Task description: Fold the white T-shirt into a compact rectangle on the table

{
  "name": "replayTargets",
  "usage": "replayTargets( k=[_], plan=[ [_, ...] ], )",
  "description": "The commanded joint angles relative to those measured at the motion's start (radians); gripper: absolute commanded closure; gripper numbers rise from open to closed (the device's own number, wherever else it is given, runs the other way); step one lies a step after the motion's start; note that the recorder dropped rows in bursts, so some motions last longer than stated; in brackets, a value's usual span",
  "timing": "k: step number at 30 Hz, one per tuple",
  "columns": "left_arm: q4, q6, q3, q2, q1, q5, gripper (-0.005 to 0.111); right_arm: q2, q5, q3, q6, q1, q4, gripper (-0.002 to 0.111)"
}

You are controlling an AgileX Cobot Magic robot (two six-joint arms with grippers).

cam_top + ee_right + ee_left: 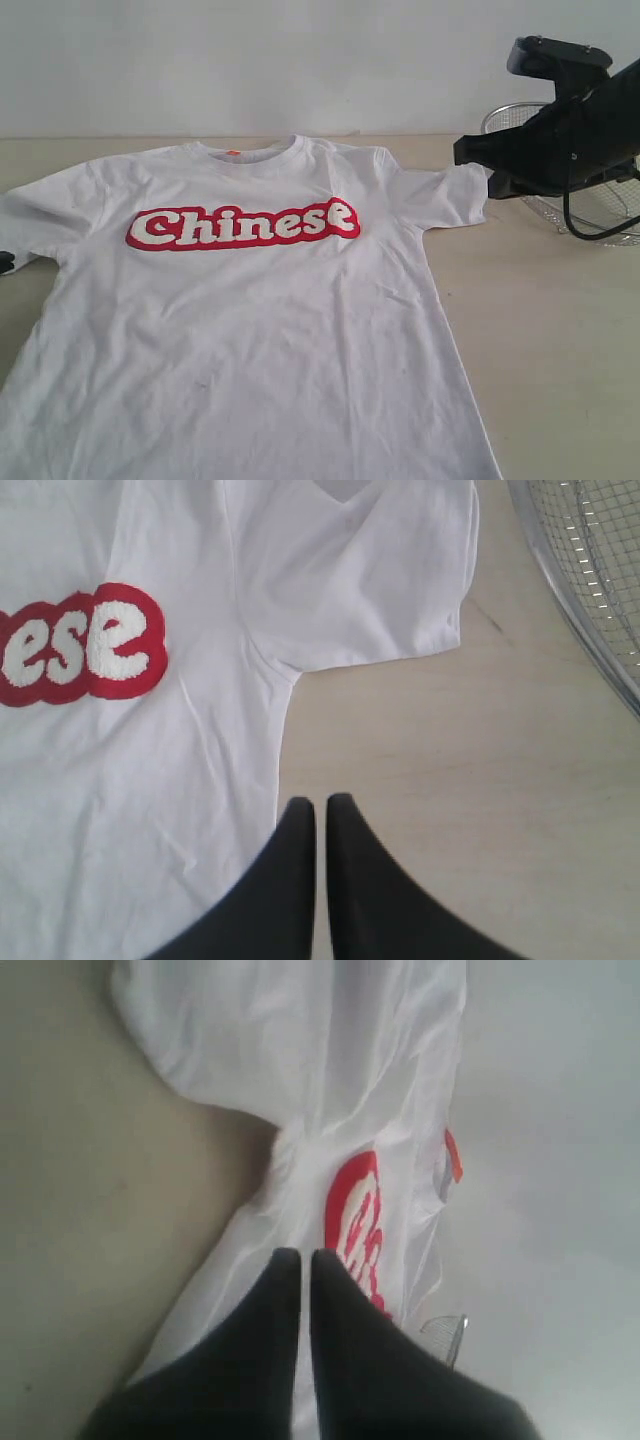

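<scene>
Exterior: white T-shirt (250, 330) lies flat, print up, from centre to 9 o'clock on the bench (560, 340); mesh basket (600, 215) at 2 o'clock.
Left wrist: left tool (305, 1257) pinched narrow over shirt fabric; grip unclear.
Right wrist: right tool (320, 805) closed, empty, above bare bench beside the shirt's edge.

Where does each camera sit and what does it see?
Exterior: off the arms, facing the shirt spread on the table; the right arm shows, basket behind.
Left wrist: on the left arm, looking past the shut left gripper at the spread shirt.
Right wrist: on the right arm, looking past the shut right gripper at a sleeve.
Shared: all see the shirt's red lettering.
</scene>
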Motion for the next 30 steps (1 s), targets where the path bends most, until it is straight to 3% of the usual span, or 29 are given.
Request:
replayTargets(
  k=[1,4,10,12,19,30],
  plan=[
    [-0.012,-0.006,-0.012,-0.002,-0.004,-0.052,0.102,-0.012,-0.007,0.001,-0.010,-0.004,-0.005,0.108],
    [-0.012,-0.004,-0.039,-0.002,-0.004,-0.051,0.097,-0.012,-0.007,0.001,-0.010,-0.004,-0.005,0.108],
    [-0.012,-0.037,-0.069,-0.002,-0.035,-0.052,0.058,-0.012,-0.007,0.001,-0.010,-0.004,-0.005,0.108],
    [-0.012,-0.037,-0.069,-0.002,-0.056,-0.088,0.050,-0.012,-0.007,0.001,-0.010,-0.004,-0.005,0.108],
    [-0.012,-0.078,-0.099,0.043,-0.126,-0.142,0.049,-0.012,-0.007,0.001,-0.007,-0.004,-0.005,0.108],
    [-0.012,-0.113,-0.191,0.133,-0.131,-0.140,0.049,-0.012,-0.007,0.001,-0.009,-0.004,-0.005,0.108]
  ],
)
